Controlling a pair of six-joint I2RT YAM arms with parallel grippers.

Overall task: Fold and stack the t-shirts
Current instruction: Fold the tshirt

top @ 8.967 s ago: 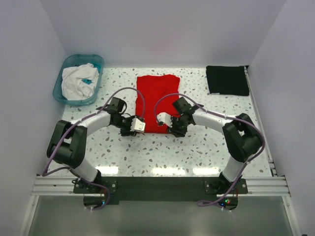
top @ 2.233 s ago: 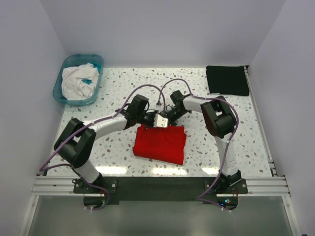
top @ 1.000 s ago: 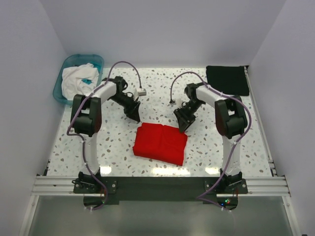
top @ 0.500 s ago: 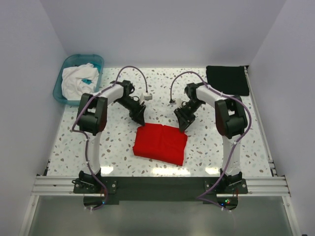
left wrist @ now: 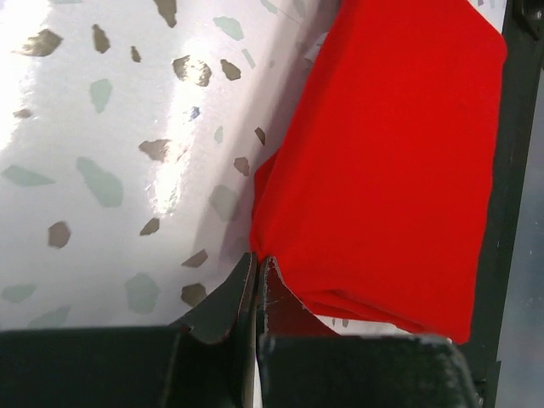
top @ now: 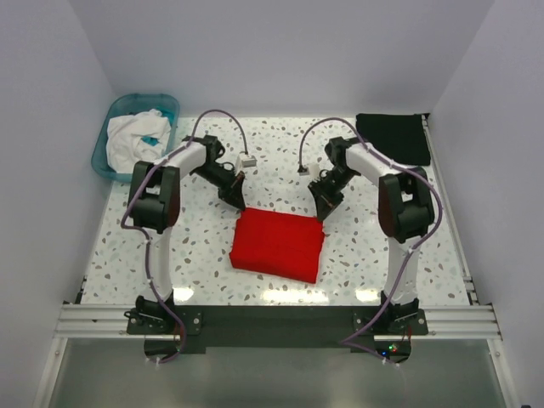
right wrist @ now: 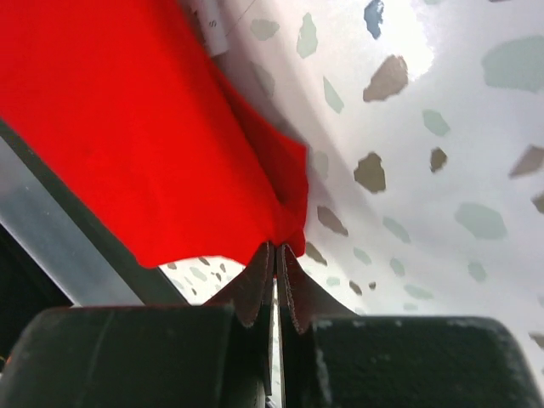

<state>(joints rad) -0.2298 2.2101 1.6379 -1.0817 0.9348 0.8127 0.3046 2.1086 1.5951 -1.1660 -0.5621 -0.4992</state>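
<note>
Both closed, left end effector (left wrist: 257, 259), right end effector (right wrist: 274, 248), red t-shirt (top: 278, 245) corners, grip unclear

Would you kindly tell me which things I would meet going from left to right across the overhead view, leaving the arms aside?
teal basin → red t-shirt → black t-shirt

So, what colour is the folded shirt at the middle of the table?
The shirt is bright red; the top external view shows it best.
</note>
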